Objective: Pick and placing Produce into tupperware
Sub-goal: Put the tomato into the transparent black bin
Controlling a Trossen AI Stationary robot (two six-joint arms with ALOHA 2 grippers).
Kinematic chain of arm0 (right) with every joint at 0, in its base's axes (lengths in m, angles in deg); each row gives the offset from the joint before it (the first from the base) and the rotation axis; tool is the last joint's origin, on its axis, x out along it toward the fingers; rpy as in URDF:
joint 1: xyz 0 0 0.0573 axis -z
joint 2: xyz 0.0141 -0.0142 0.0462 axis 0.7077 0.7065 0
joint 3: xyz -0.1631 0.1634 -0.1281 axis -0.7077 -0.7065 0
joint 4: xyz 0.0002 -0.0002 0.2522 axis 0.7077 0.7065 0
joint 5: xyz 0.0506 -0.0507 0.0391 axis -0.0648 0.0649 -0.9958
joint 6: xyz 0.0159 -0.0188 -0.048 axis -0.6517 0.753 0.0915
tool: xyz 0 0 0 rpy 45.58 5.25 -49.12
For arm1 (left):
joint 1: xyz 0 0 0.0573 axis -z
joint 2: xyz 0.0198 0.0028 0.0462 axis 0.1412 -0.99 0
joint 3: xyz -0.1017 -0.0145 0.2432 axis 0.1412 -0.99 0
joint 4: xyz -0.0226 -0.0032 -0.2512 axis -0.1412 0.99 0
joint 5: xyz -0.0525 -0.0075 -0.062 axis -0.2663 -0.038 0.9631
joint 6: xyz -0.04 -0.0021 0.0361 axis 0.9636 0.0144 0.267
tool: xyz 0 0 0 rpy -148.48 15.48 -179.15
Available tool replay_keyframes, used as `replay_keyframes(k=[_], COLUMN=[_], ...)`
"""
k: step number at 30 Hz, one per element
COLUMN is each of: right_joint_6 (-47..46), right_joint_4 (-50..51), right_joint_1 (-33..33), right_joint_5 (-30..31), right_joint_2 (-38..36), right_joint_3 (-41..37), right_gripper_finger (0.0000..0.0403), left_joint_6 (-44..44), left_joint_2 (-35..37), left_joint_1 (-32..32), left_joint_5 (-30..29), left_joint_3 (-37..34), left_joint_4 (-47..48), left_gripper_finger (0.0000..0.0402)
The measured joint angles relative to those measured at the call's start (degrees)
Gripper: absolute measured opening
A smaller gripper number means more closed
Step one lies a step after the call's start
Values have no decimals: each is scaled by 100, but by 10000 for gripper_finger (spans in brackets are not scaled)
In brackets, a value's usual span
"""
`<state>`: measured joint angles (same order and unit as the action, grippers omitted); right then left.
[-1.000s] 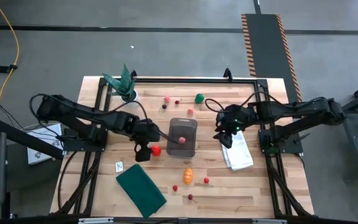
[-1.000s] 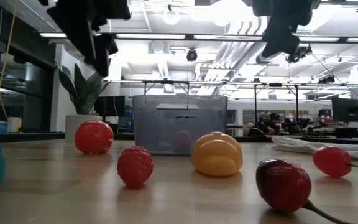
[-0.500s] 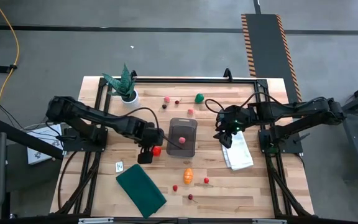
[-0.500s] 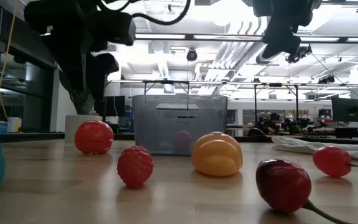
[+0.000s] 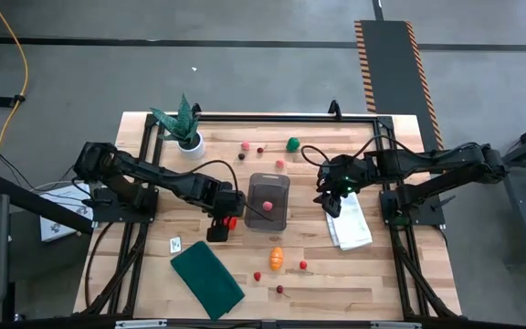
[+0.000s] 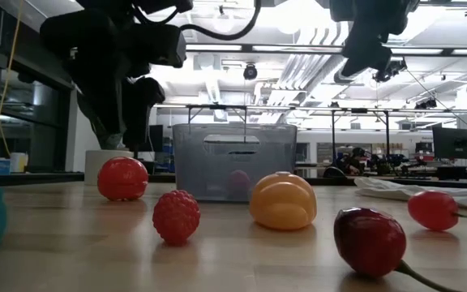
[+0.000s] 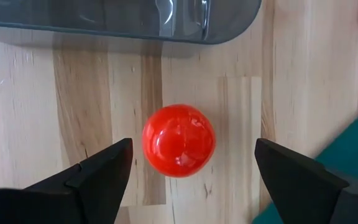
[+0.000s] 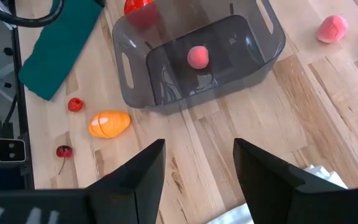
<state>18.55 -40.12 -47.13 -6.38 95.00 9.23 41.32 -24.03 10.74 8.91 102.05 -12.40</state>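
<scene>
Step in hand: the left gripper (image 7: 188, 165) hangs directly over the red ball (image 7: 178, 140), fingers spread wide to either side of it and touching nothing; this reads as the approach before a grasp.
Red ball: on the bare wood just beside the near end of the left long wall of the tupperware (image 5: 268, 202), apart from it.
Next move: likely a straight descent until the fingers flank the ball's widest part, then closing (a smooth round ball may roll if one finger arrives first), then a short lift over the wall.
Right gripper (image 8: 197, 165): waits raised beside the tupperware, over the white cloth (image 5: 350, 224), fingers partly apart, holding nothing.
In the tupperware: one pink piece (image 8: 197, 56).
Count on the table: one red ball, one orange piece (image 5: 277, 258), one green round one (image 5: 292, 143), and roughly seven berry-sized pieces scattered at both ends (the smallest are hard to tell apart).
Other things: one dark green cloth (image 5: 206, 279), one potted plant (image 5: 183, 124).
</scene>
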Motion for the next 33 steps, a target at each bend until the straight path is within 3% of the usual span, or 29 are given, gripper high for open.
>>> replay_keyframes(k=[33], right_joint_6=[152], right_joint_4=[-1], right_joint_1=[20], right_joint_5=[45], right_joint_2=[-7], right_joint_3=[2], right_gripper_finger=[181], left_joint_6=[-17], left_joint_2=[-595], left_joint_1=[-3], left_joint_5=[-2], left_joint_3=[-8], left_joint_4=[-86], left_gripper_finger=[328])
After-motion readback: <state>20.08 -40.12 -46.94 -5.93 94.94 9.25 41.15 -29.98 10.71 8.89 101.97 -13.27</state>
